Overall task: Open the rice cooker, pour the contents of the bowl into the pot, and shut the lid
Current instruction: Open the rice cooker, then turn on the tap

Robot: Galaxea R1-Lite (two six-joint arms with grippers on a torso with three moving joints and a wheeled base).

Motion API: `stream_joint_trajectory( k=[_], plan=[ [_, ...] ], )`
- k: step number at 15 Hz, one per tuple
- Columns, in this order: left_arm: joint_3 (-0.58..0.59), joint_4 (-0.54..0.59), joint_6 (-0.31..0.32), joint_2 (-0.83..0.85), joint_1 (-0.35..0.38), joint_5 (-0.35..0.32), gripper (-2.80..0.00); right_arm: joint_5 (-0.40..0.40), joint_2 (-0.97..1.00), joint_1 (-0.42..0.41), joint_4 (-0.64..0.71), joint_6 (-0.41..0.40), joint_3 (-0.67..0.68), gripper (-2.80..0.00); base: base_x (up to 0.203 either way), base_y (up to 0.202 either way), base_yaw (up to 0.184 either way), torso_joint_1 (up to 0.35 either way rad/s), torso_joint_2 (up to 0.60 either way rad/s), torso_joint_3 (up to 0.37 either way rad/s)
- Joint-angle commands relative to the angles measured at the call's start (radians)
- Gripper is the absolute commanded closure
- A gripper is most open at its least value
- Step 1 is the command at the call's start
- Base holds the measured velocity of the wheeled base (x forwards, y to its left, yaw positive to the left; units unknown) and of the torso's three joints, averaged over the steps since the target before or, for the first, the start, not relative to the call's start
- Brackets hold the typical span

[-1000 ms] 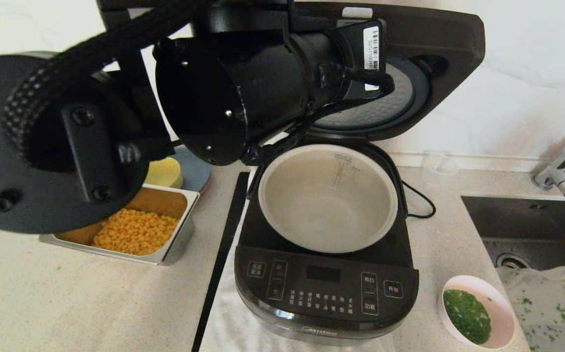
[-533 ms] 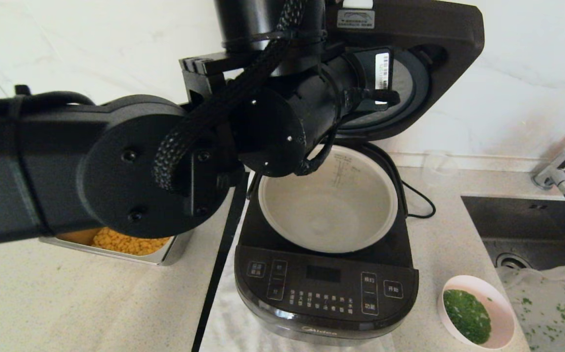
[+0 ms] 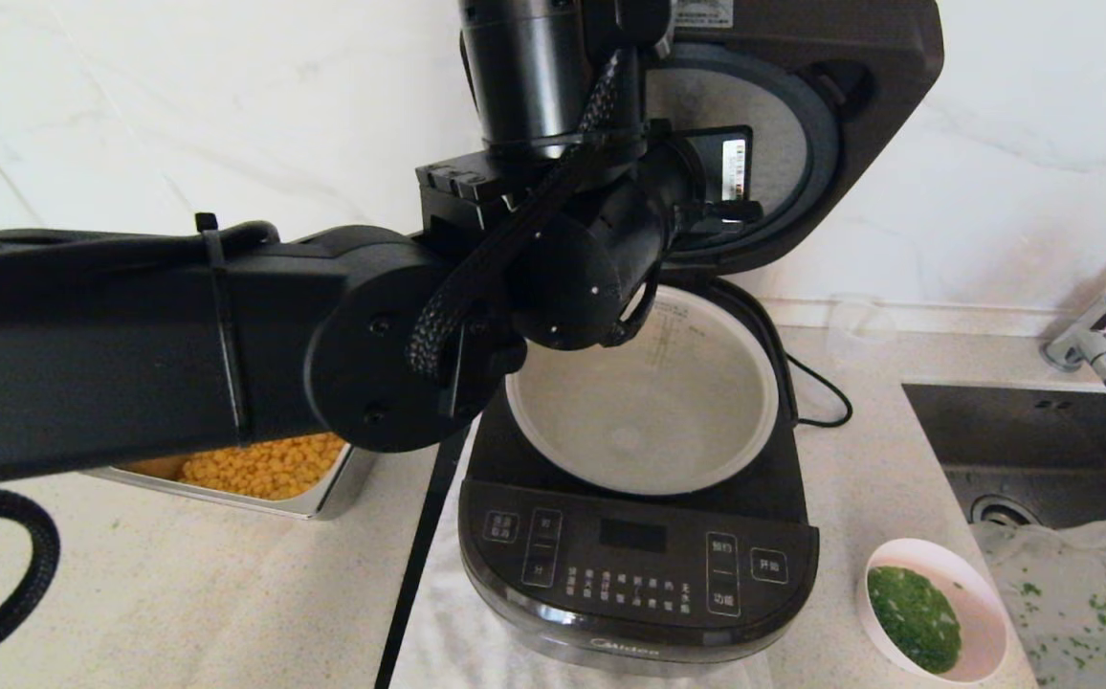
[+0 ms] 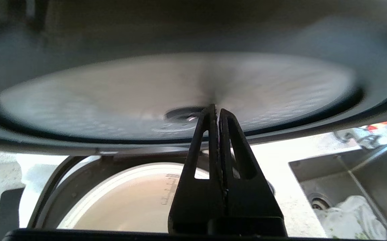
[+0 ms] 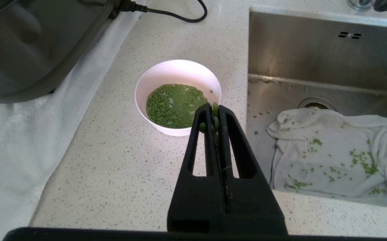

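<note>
We see the rice cooker (image 3: 639, 536) at the desk's (image 3: 132, 593) middle, the lid (image 3: 802, 124) raised, the pot (image 3: 644, 402) empty. Our left gripper (image 4: 217, 108), jaws pressed together, touches the lid's underside. Our right gripper (image 5: 216, 107), jaws likewise together, hovers above the counter near the bowl (image 5: 178, 95) of greens (image 5: 175, 105) beside the sink (image 5: 314, 50).

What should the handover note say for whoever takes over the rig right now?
Left hand: shut, empty, tips at the underside of the raised lid.
Right hand: shut, empty, above the counter near the bowl.
Rice cooker: open, pot inside, looks empty.
Bowl sits on the counter between cooker and sink, green contents inside.
Done: lid opened.
Left: grasp bowl, pour into pot, close lid.
</note>
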Motion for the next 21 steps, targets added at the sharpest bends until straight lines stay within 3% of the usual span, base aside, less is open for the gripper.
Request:
stream_joint_trajectory(
  k=[1,8,12,15,17,21],
  plan=[
    [0.000,-0.004,-0.005,0.005,0.006,0.006,0.00,0.001,0.000,0.000,0.000,0.000,0.000,0.00,0.000,0.000,0.000,0.000,0.00,0.000],
    [0.113,0.033,-0.004,-0.188,-0.023,0.016,0.00,0.001,0.000,0.000,0.000,0.000,0.000,0.00,0.000,0.000,0.000,0.000,0.00,0.000],
    [0.406,0.097,-0.008,-0.369,-0.031,0.036,0.00,0.001,0.000,0.000,0.000,0.000,0.000,0.00,0.000,0.000,0.000,0.000,0.00,0.000],
    [0.654,0.111,-0.010,-0.582,-0.015,0.114,0.00,0.001,0.000,0.000,0.000,0.000,0.000,0.00,0.000,0.000,0.000,0.000,0.00,0.000],
    [0.816,0.116,-0.010,-0.738,0.090,0.162,0.00,0.001,0.000,0.000,0.000,0.000,0.000,0.00,0.000,0.000,0.000,0.000,0.00,0.000],
    [1.028,0.136,-0.009,-0.982,0.476,0.194,0.00,0.001,0.000,0.000,0.000,0.000,0.000,0.00,0.000,0.000,0.000,0.000,0.00,0.000]
  ],
)
